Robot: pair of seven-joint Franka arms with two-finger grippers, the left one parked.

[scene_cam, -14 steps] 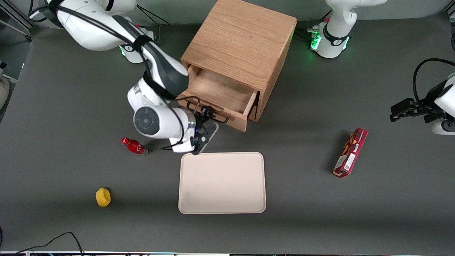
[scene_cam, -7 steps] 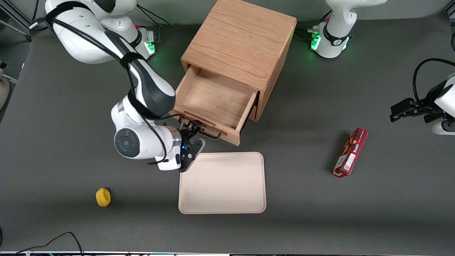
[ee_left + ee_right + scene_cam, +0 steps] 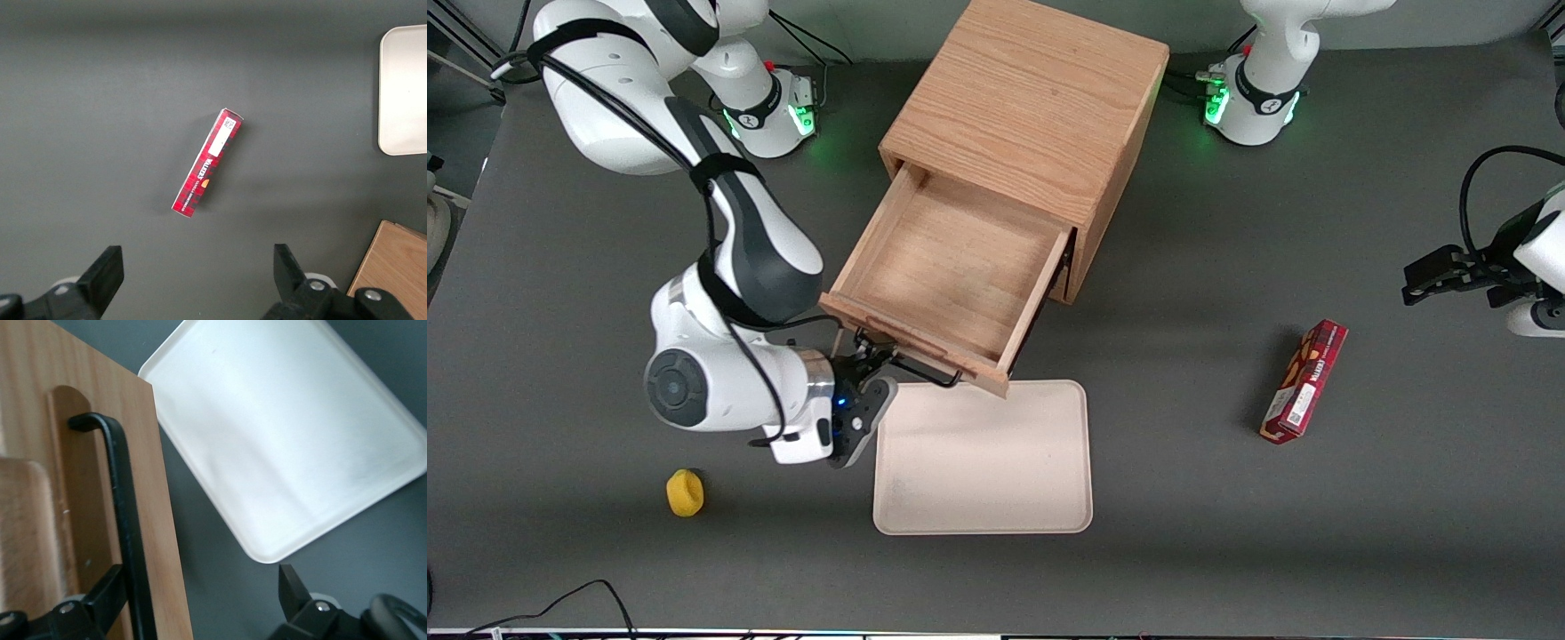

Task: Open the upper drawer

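Note:
The upper drawer [image 3: 947, 267] of the light-oak cabinet [image 3: 1032, 98] stands pulled well out, and its wooden box is empty. Its black wire bar handle [image 3: 920, 372] faces the front camera. My right gripper [image 3: 869, 364] is at the handle's end nearer the working arm, just above the tray's corner. In the right wrist view the handle bar [image 3: 123, 493] runs down the drawer front [image 3: 80, 487] between my open gripper's [image 3: 200, 577] fingers. One finger [image 3: 107, 593] lies against the bar, the other stands well apart from it. The lower drawer is hidden under the upper one.
A cream tray [image 3: 983, 458] lies on the table nearer the front camera than the drawer; the drawer's front corner reaches over its edge. It also shows in the right wrist view [image 3: 280, 440]. A red box [image 3: 1303, 382] lies toward the parked arm's end. A yellow object [image 3: 685, 492] lies near the working arm.
The upper drawer has slid farther out of the cabinet toward the front camera. My right gripper moved with its handle the same way. My arm now hides the red bottle.

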